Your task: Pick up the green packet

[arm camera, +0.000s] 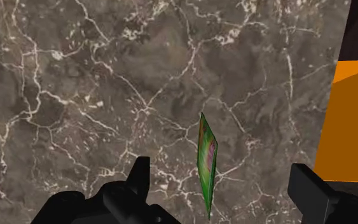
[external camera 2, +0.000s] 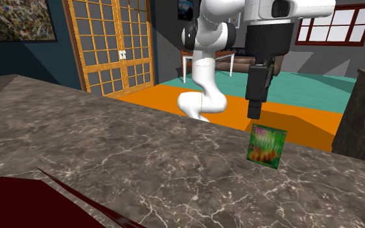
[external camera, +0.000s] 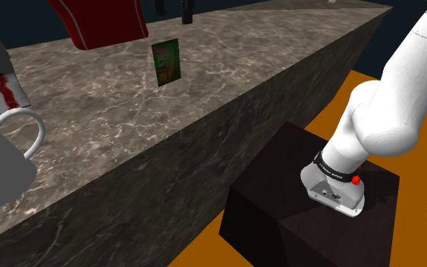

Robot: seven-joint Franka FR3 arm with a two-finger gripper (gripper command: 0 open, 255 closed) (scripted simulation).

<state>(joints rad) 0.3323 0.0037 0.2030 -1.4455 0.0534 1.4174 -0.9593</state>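
The green packet (arm camera: 206, 162) stands on edge on the marble worktop (arm camera: 75, 95), its long axis upright. The fingers (arm camera: 139, 181) are spread wide above it, one facing each broad side, touching nothing.

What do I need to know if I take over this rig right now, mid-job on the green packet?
The tool is open and holds nothing; it hangs just above the green packet, pointing down.
The green packet stands upright on the marble counter, not far from the counter edge facing the arm. In the wrist view it is edge-on between the fingers, which do not touch it.
Done: tool lined up over the packet.
Left: descend, close on the packet, lift.
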